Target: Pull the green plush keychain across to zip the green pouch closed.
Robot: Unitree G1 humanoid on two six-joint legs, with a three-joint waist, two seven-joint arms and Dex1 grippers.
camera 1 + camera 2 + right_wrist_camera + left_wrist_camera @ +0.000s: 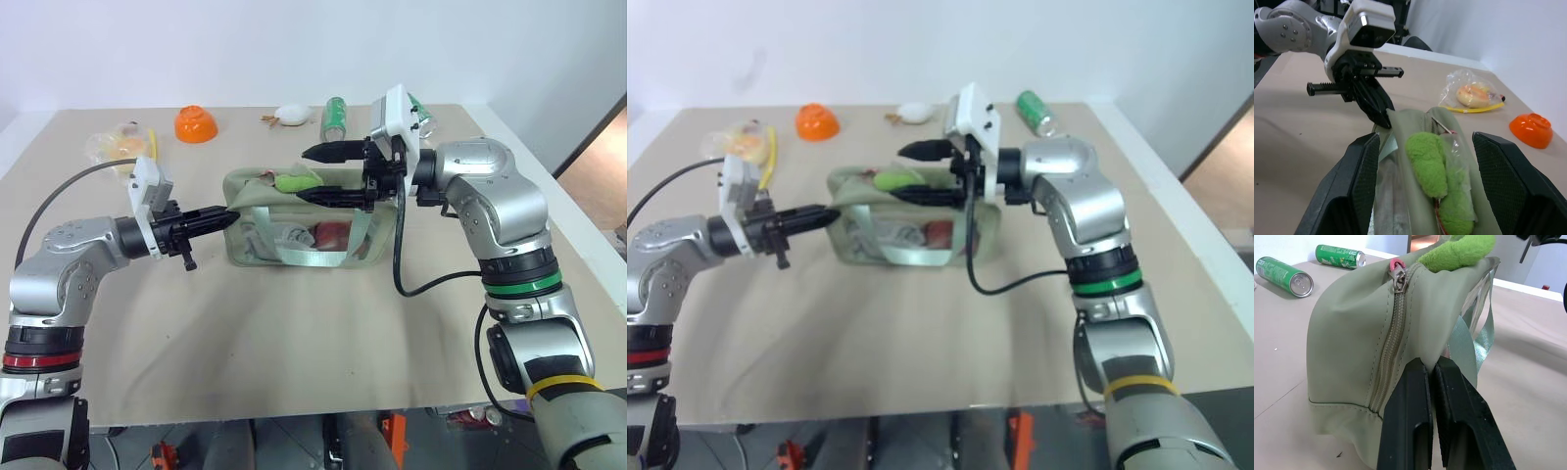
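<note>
Tabletop (294,323) — green pouch (255,211) at centre.
Left gripper (1431,369) pinches pouch's end; right gripper (1422,156) spread, straddling green plush keychain (1426,161).

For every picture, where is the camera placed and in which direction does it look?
Left eye view: on the head, looking forward and down at the table; both arms show, with the green pouch between them.
Right eye view: the same scene from the other eye.
Left wrist view: looks along the left hand, shut on the pouch's end beside the zip.
Right wrist view: looks along the open right hand, its fingers either side of the green plush keychain, with the left hand beyond.
Shared: pouch and keychain appear in all four.
</note>
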